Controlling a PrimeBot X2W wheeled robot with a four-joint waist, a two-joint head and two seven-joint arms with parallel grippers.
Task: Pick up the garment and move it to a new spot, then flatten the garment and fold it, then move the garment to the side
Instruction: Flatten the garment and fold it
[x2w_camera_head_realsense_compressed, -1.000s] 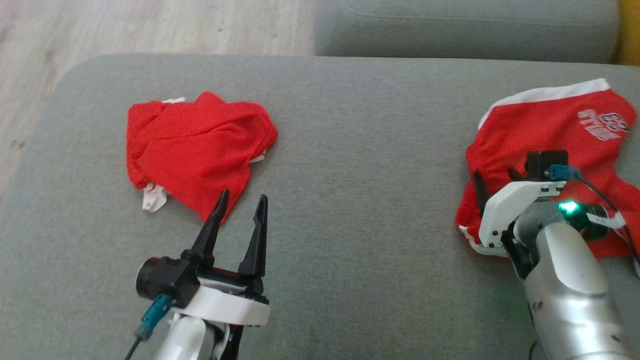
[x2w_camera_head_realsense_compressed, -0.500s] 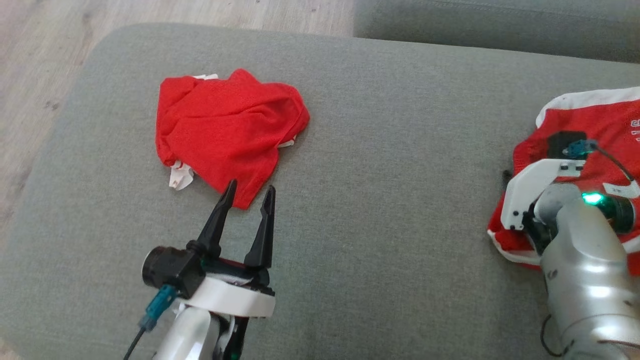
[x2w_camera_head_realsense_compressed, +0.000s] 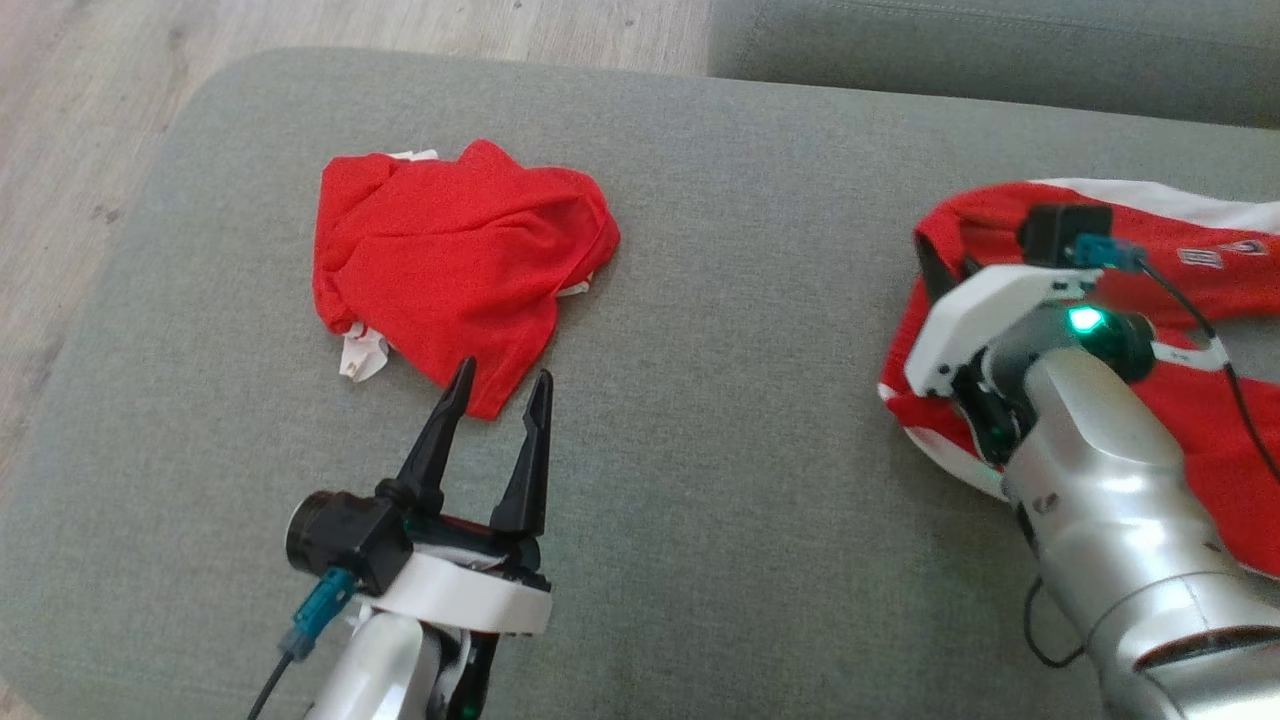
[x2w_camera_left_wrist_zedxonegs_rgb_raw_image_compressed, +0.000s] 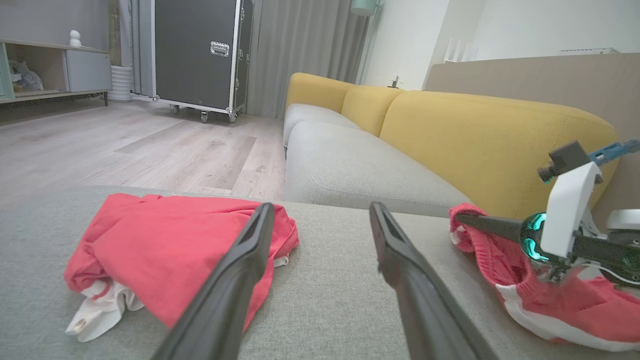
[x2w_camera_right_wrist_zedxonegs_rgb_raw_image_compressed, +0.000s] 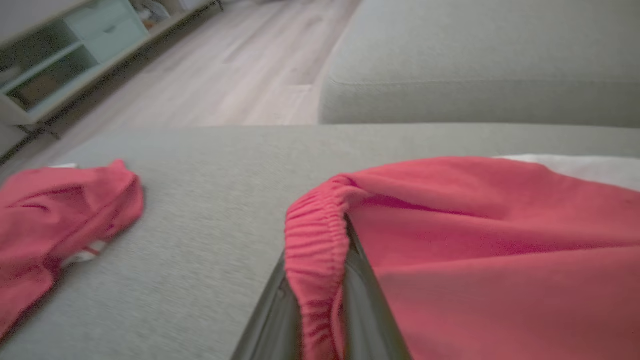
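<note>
The garment (x2w_camera_head_realsense_compressed: 1250, 285), red shorts with white trim, lies at the right of the grey cushion (x2w_camera_head_realsense_compressed: 750, 350). My right gripper (x2w_camera_head_realsense_compressed: 945, 262) is shut on its gathered red waistband, which drapes between the fingers in the right wrist view (x2w_camera_right_wrist_zedxonegs_rgb_raw_image_compressed: 325, 260); that edge is raised off the cushion. The left wrist view shows the same gripper (x2w_camera_left_wrist_zedxonegs_rgb_raw_image_compressed: 465, 220) with the shorts (x2w_camera_left_wrist_zedxonegs_rgb_raw_image_compressed: 565, 305) hanging from it. A second crumpled red garment (x2w_camera_head_realsense_compressed: 455, 255) lies at the left. My left gripper (x2w_camera_head_realsense_compressed: 503, 375) stands open just short of its near corner, holding nothing.
The cushion's rounded left edge drops to a wooden floor (x2w_camera_head_realsense_compressed: 60, 150). Another grey seat (x2w_camera_head_realsense_compressed: 1000, 50) lies beyond the far edge, with a yellow sofa back (x2w_camera_left_wrist_zedxonegs_rgb_raw_image_compressed: 475, 135) behind it. Bare grey cushion stretches between the two garments.
The head camera shifted early on. My right gripper has shut on the shorts' waistband, then lifted and pulled it up and to the left, stretching the cloth. The left arm stayed still.
</note>
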